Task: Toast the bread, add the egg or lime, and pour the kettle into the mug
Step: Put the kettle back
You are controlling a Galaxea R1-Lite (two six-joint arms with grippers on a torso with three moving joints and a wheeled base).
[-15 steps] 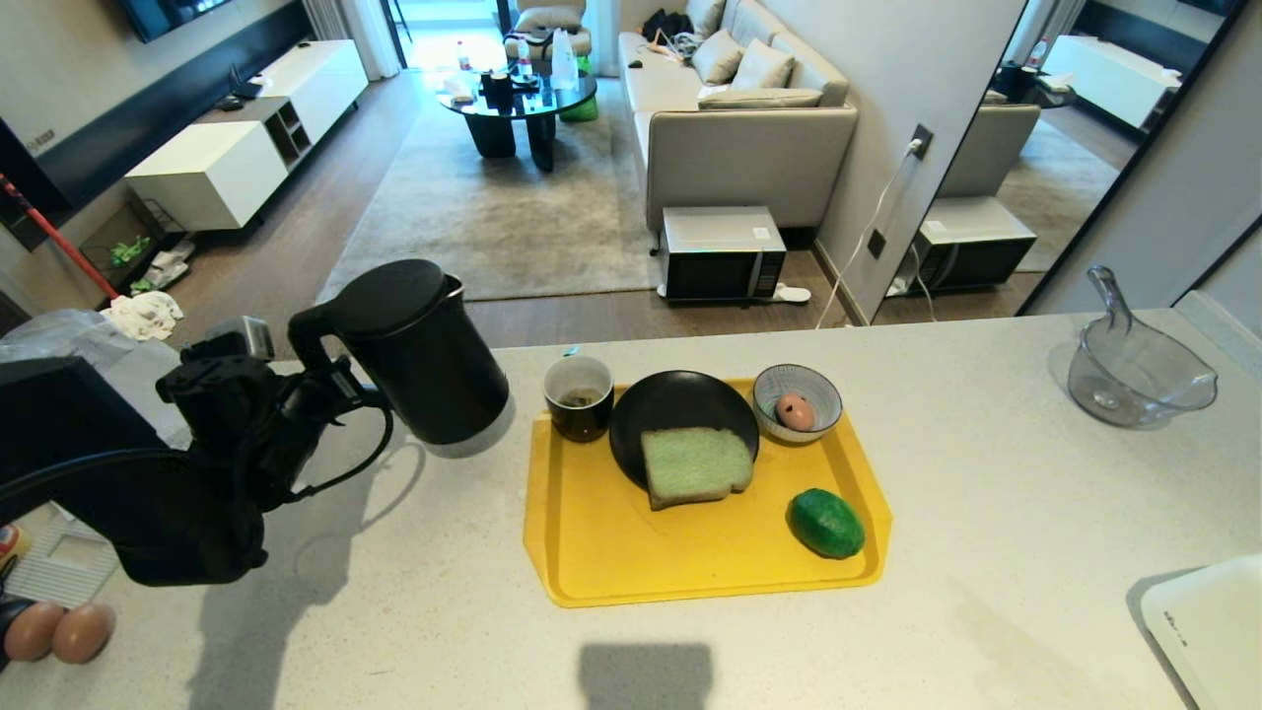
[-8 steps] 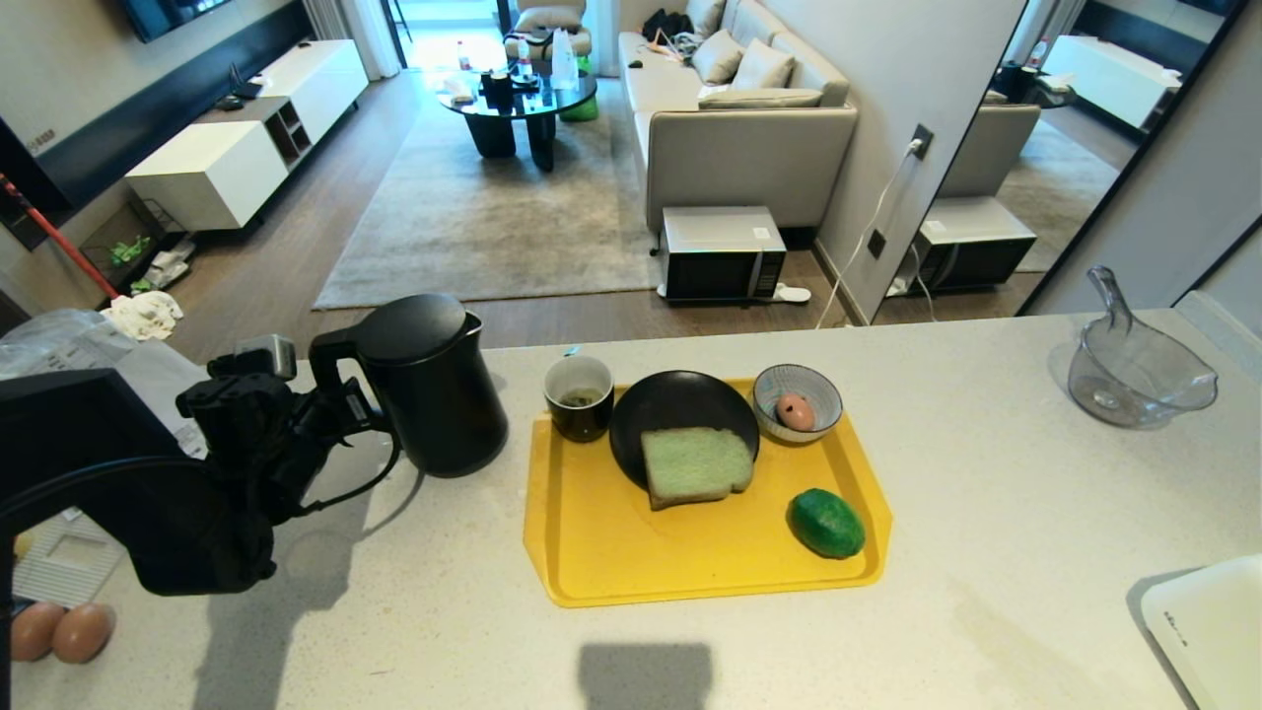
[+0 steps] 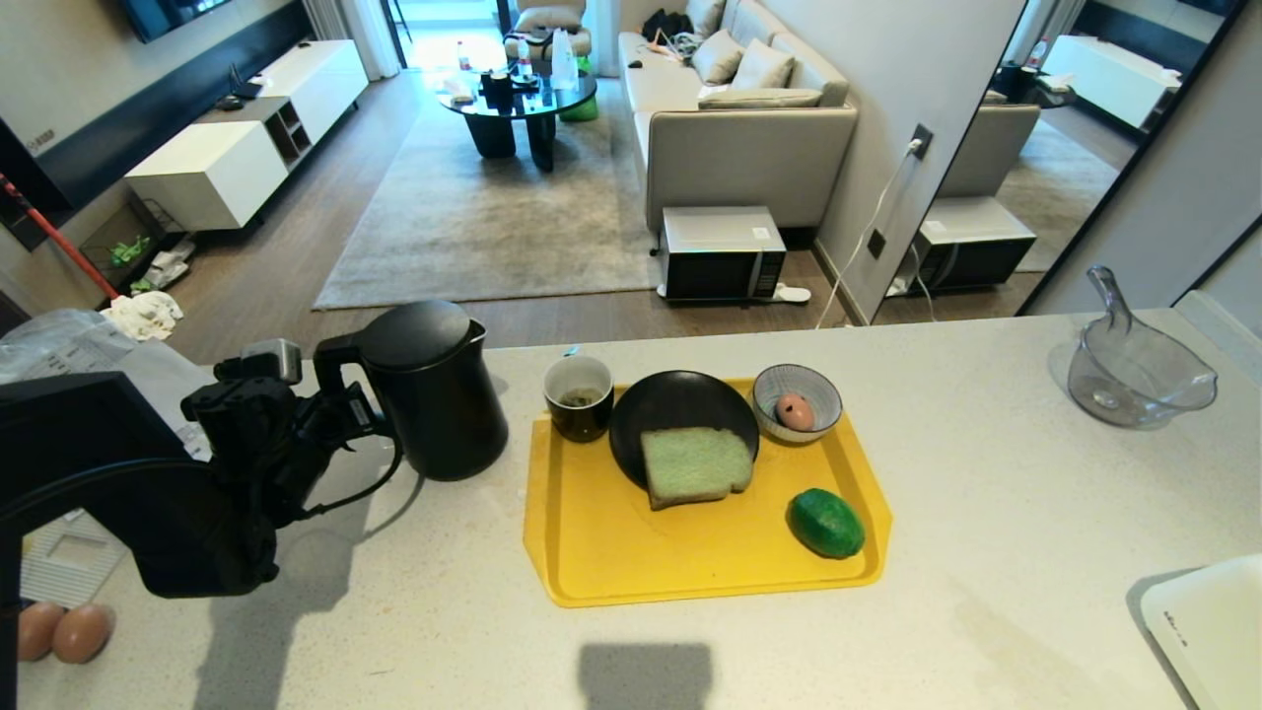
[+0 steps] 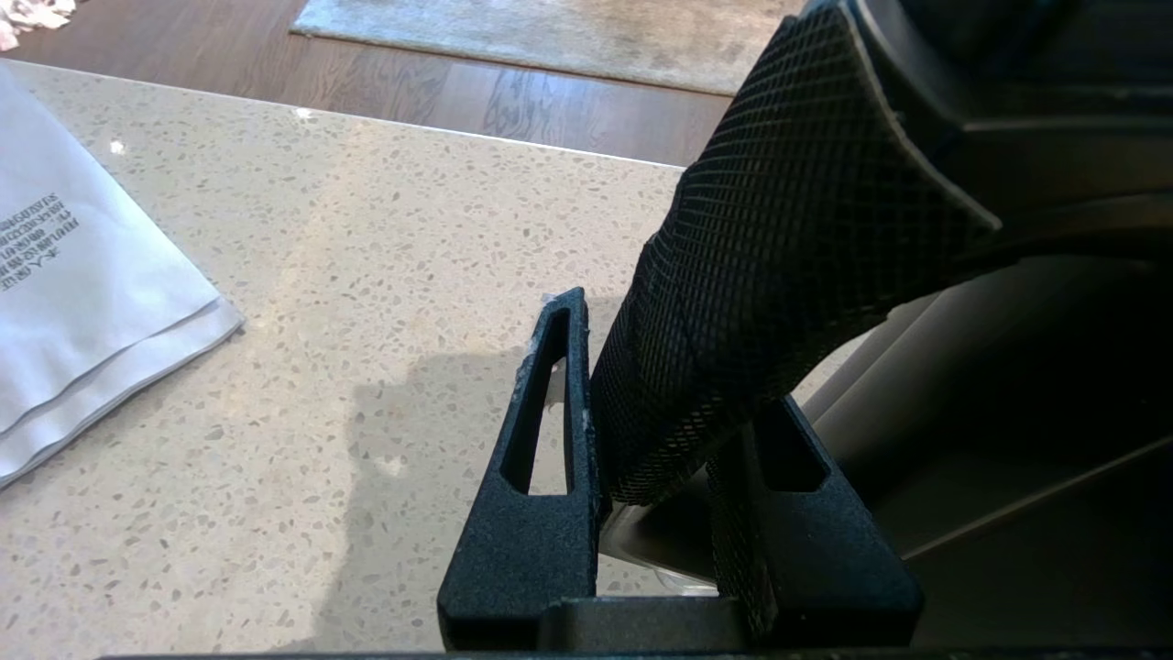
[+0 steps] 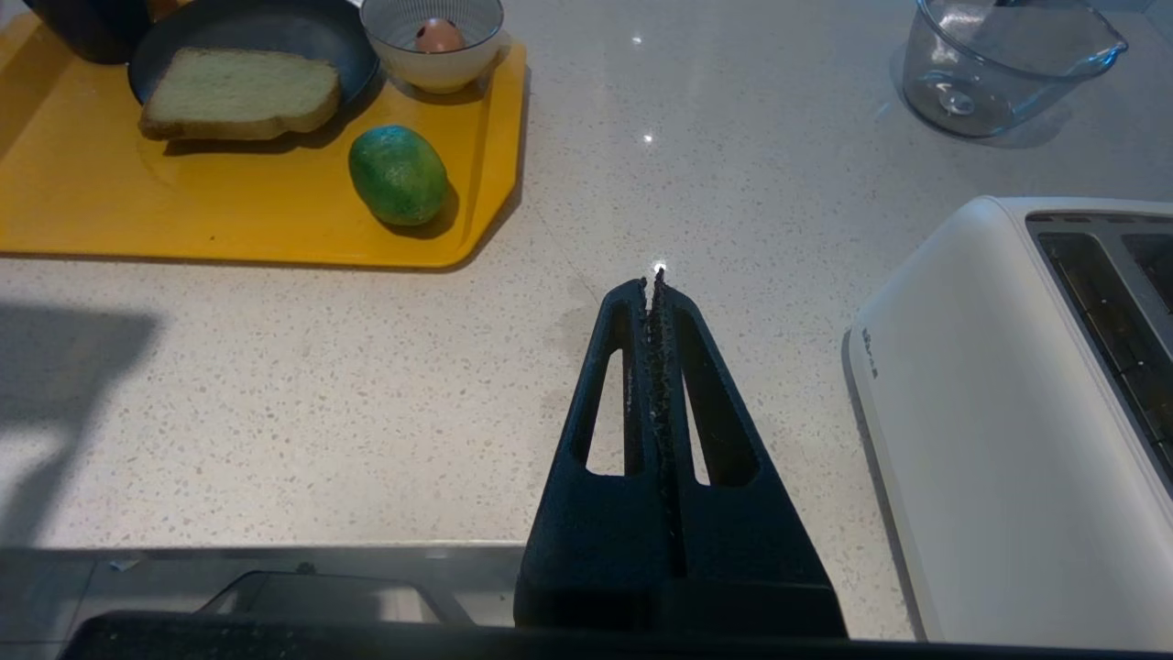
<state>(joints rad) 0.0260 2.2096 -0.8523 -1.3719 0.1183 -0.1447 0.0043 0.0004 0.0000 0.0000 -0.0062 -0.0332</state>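
The left gripper (image 4: 674,431) is clamped on the textured black handle (image 4: 779,275) of the kettle (image 3: 434,390), its 2 fingers (image 4: 541,440) pinched on either side of the grip low down, close to where the loop curves back toward the body. In the head view the kettle stands upright on the pale stone counter (image 3: 986,552), just left of the yellow tray (image 3: 690,562) and near the mug (image 3: 579,396), which sits at the tray's far left corner with dark liquid showing inside. The kettle looks tall, rigid and probably heavy if it holds water, with most of its weight well out from the handle, so a hold on the handle will tend to let it swing or tip toward the spout; the cross-hatched grip should help against slipping, and a hold nearer the top of the loop would likely steady it better. Its smooth matte wall offers nothing to pinch. Beside the mug, the bread (image 3: 695,465) lies flat across the front rim of a black plate (image 3: 670,404); it looks soft and light and is best taken by an edge. The lime (image 3: 826,523) rests near the tray's right front corner, round and glossy, apt to roll or slip. An egg (image 3: 794,411) lies in a patterned bowl (image 3: 823,390). The right gripper (image 5: 652,284), fingers pressed together and empty, hangs over bare counter beside a white toaster (image 5: 999,412).
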